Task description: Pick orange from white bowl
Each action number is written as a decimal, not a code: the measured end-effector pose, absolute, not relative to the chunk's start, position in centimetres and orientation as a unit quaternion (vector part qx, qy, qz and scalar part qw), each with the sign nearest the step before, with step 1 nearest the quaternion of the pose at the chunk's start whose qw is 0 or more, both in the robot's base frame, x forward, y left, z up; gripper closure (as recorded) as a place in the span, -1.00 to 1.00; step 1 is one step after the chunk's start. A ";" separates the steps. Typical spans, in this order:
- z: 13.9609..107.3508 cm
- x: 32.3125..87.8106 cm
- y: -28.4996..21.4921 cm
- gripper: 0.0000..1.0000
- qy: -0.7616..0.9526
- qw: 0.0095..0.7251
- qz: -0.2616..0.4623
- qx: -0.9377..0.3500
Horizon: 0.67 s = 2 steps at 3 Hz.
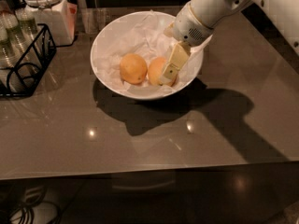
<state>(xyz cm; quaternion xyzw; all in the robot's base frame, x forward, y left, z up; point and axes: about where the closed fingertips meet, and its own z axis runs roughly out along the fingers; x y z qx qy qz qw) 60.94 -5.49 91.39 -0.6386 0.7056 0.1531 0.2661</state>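
A: One twin [133, 69] lies left in the bowl [103, 45], upper middle of the counter [140, 148]. The orange [155, 71]?
B: Just right of it, hand [167, 78] down against it. Apart, not clamped.

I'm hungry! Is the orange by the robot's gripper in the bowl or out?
In. The orange rests inside the white bowl, the gripper at it.
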 end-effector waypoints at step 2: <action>90.0 60.9 -5.4 -0.62 0.712 0.261 0.153 -0.634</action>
